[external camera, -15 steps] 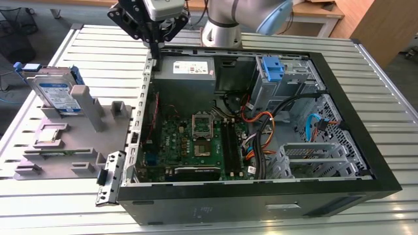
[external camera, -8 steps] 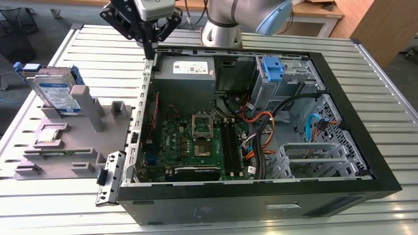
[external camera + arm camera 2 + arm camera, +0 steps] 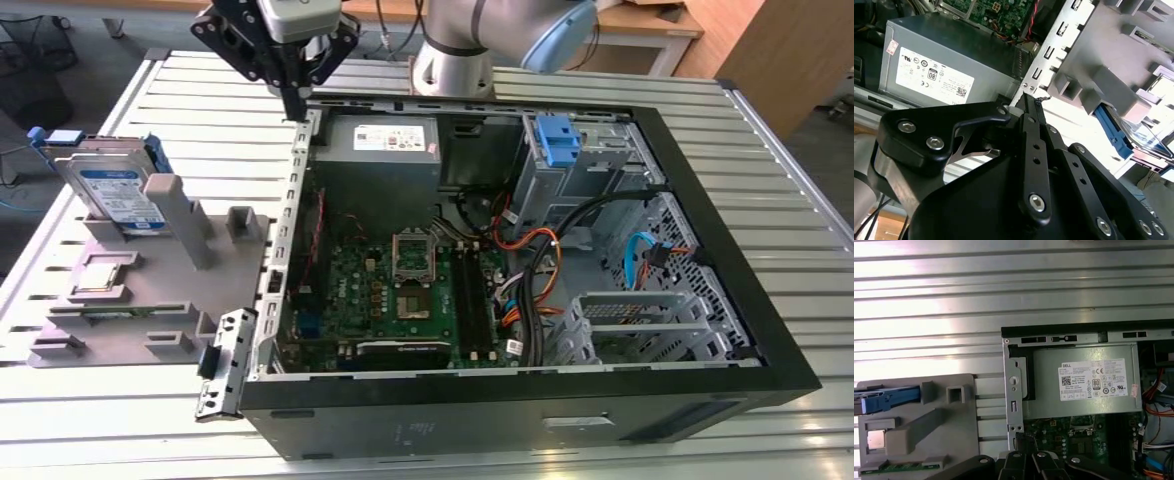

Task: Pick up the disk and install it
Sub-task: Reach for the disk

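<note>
Silver-grey disk, white label with a blue band, blue rails along its edges. Matte black gripper. Pale grey stand; silver table, ribbed in parallel stripes. Black computer case, green motherboard, grey power supply with a white sticker, blue caddy. Cables blue and, seemingly, orange; finer shades hard to tell.

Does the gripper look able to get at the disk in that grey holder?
Probably yes. The disk stands on edge in the holder, outside the case, its top bare, nothing over it. The gripper hangs above the case's rim.
</note>
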Controlling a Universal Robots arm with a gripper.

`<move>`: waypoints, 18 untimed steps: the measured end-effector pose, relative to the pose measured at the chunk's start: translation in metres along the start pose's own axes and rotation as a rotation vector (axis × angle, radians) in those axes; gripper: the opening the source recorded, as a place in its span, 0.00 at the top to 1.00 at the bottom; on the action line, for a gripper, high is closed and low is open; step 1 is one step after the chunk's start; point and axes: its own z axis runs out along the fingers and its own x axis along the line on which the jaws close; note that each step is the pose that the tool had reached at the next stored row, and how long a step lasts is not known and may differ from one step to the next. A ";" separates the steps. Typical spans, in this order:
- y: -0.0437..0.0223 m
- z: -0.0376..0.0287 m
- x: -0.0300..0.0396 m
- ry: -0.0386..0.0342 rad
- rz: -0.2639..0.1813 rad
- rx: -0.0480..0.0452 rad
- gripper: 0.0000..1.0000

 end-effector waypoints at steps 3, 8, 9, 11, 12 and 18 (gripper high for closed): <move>-0.0003 0.0000 0.0041 0.0000 0.000 0.0000 0.89; -0.0009 0.0002 0.0121 0.0000 0.000 0.0000 0.89; -0.0010 0.0002 0.0134 0.0000 0.000 0.0000 0.89; -0.0012 0.0003 0.0156 0.0000 0.000 0.0000 0.89; -0.0012 0.0002 0.0163 0.0000 0.000 0.0000 0.89; -0.0014 0.0002 0.0178 0.0000 0.000 0.0000 0.89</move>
